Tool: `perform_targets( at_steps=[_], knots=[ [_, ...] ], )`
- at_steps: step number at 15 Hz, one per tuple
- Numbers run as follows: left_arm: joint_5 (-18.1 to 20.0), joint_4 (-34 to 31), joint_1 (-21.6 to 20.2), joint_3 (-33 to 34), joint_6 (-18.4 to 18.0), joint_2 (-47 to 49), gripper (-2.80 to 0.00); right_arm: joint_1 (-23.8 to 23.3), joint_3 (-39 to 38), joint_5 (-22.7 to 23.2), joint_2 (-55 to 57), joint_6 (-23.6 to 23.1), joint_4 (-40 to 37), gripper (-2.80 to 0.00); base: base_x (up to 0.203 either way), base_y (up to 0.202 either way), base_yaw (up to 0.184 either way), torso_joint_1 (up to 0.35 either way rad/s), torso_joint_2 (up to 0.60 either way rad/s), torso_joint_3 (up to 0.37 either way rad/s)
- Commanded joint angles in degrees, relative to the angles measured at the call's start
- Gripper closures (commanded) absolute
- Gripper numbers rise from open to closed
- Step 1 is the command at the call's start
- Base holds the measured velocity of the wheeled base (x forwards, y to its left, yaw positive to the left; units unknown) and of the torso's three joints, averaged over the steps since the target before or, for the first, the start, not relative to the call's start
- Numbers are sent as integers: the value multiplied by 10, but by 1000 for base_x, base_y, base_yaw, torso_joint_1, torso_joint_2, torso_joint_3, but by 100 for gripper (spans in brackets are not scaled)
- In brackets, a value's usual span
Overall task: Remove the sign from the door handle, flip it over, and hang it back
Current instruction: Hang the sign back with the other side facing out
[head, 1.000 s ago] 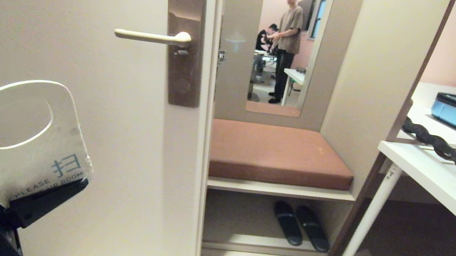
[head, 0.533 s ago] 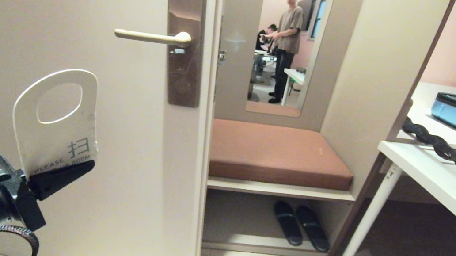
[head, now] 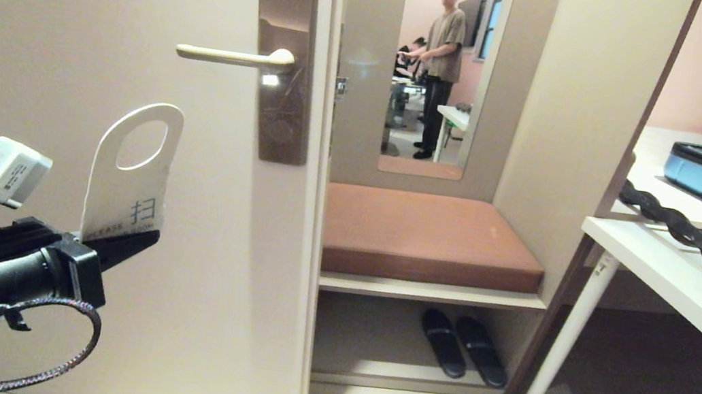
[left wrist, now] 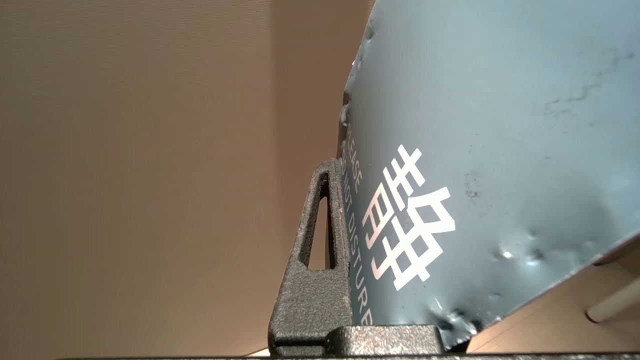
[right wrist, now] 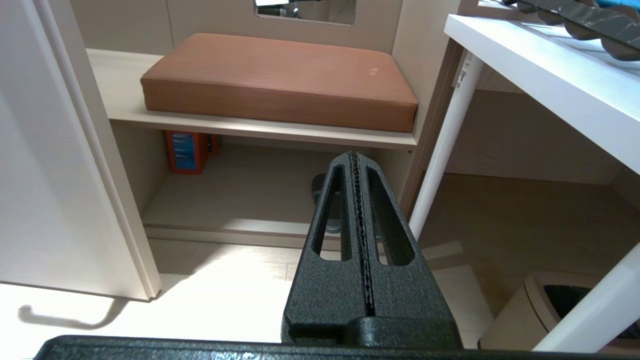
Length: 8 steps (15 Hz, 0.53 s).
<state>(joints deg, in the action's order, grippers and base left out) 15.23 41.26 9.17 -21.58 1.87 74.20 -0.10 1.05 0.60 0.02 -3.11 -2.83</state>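
Door (head: 108, 18) fills the left of the head view, its cream door handle (head: 233, 57) bare and level. Below and left of the handle, the left gripper (head: 124, 239) pinches the bottom edge of the sign (head: 132, 176). Over the last second the sign has risen, moved toward the door and stood upright, hole on top, so rehanging looks close. Its white face, toward the head camera, bears a blue Chinese character. The grey-blue face (left wrist: 500, 125) reads "PLEASE" and part of "DO NOT DISTURB". The right gripper (right wrist: 361, 250) is parked at about desk height, pressed together.
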Motion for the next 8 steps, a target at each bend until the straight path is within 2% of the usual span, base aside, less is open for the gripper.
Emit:
perform_targets(
  at_steps=[1, 2, 5, 8],
  knots=[
    [-15, -28, 0, -39, 0, 20, 0, 0, 0, 0, 0, -1, 0, 0, 0, 0, 0, 0, 0, 0],
    [-23, -46, -1, -50, 1, 23, 0, 0, 0, -1, 0, -1, 0, 0, 0, 0, 0, 0, 0, 0],
    [-79, -55, -1, -63, -1, 45, 0, 0, 0, 0, 0, -1, 0, 0, 0, 0, 0, 0, 0, 0],
    [-84, -60, -1, -76, 1, 55, 0, 0, 0, 0, 0, -1, 0, 0, 0, 0, 0, 0, 0, 0]
  ],
)
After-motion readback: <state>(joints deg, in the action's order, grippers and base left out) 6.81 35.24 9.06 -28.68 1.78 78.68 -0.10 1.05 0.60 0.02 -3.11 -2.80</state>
